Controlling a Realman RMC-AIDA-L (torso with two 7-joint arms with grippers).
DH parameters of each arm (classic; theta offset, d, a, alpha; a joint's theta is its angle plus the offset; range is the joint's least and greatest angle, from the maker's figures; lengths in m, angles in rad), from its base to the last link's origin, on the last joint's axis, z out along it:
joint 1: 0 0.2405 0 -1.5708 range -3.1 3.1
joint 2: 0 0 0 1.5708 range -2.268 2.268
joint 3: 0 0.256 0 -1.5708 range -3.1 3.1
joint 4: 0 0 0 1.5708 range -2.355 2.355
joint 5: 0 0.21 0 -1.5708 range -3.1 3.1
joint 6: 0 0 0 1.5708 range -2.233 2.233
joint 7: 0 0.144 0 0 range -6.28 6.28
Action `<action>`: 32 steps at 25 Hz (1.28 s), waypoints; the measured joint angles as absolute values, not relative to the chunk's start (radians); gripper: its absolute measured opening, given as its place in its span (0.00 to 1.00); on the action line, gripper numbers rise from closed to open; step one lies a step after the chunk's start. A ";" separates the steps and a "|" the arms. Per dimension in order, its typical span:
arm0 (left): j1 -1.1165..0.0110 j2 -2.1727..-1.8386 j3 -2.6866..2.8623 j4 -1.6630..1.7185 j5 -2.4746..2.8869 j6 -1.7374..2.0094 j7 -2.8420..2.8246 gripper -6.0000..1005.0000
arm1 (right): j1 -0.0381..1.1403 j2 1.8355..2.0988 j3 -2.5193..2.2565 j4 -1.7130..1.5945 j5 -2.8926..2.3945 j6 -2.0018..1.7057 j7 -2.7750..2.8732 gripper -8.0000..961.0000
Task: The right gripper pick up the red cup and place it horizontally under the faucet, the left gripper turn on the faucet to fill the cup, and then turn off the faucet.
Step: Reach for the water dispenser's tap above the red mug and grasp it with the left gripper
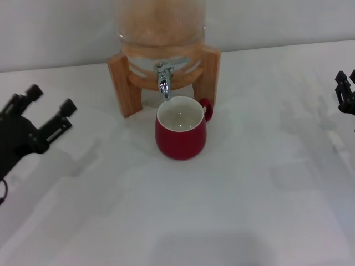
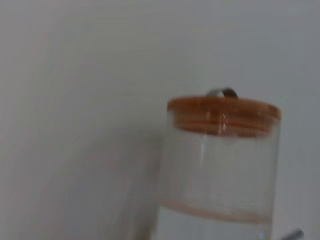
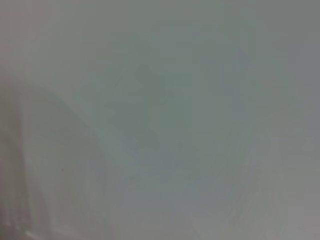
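One red cup (image 1: 180, 134) stood upright on the desk (image 1: 249, 194), right under the faucet (image 1: 164, 83) spout, handle toward the dispenser stand (image 1: 123, 83). Left gripper (image 1: 51, 109) hung well left of the cup, jaws released, empty. Right gripper (image 1: 345, 91) sat far right of the cup; jaw state unclear.

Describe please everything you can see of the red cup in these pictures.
The red cup is a rounded, glossy dark-red mug, ceramic by its look, with a white inside and one red loop handle at its back right side. It stands upright on the white table, directly under the spout of the chrome faucet. Whether it holds water cannot be told. No end effector touches it.
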State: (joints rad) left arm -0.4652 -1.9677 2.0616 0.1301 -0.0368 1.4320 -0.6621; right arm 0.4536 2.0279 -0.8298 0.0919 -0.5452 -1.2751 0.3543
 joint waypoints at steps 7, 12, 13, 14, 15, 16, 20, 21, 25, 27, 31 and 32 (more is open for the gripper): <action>-0.481 -1.948 2.056 0.138 0.033 1.418 -0.697 0.87 | 0.461 2.028 -0.830 0.092 -0.554 -1.270 0.354 0.31; -0.469 -1.910 2.046 0.229 0.024 1.443 -0.697 0.87 | 0.461 2.028 -0.826 0.100 -0.554 -1.269 0.354 0.31; -0.461 -1.901 2.038 0.268 0.024 1.441 -0.700 0.87 | 0.460 2.028 -0.826 0.100 -0.554 -1.269 0.354 0.31; -0.454 -1.893 2.029 0.296 0.026 1.438 -0.701 0.87 | 0.459 2.028 -0.825 0.100 -0.554 -1.269 0.354 0.31; -0.446 -1.885 2.016 0.334 0.035 1.430 -0.703 0.87 | 0.458 2.028 -0.823 0.101 -0.554 -1.269 0.354 0.31; -0.438 -1.879 2.003 0.367 0.044 1.422 -0.705 0.87 | 0.458 2.028 -0.823 0.101 -0.554 -1.269 0.354 0.31; -0.371 -1.845 1.932 0.603 0.181 1.224 -0.750 0.87 | 0.455 2.028 -0.819 0.101 -0.554 -1.268 0.357 0.31; -0.337 -1.839 1.899 0.706 0.260 1.123 -0.778 0.87 | 0.454 2.028 -0.819 0.101 -0.554 -1.268 0.359 0.31; -0.198 -1.879 1.735 1.064 0.658 0.808 -0.978 0.87 | 0.454 2.028 -0.819 0.101 -0.554 -1.268 0.366 0.31; -0.153 -1.925 1.625 1.188 0.899 0.746 -1.134 0.87 | 0.455 2.028 -0.819 0.102 -0.553 -1.268 0.368 0.31; -0.139 -1.991 1.469 1.348 1.380 0.784 -1.500 0.87 | 0.462 2.028 -0.820 0.103 -0.554 -1.269 0.369 0.31; -0.147 -2.000 1.447 1.382 1.498 0.816 -1.590 0.87 | 0.464 2.028 -0.821 0.104 -0.554 -1.269 0.369 0.31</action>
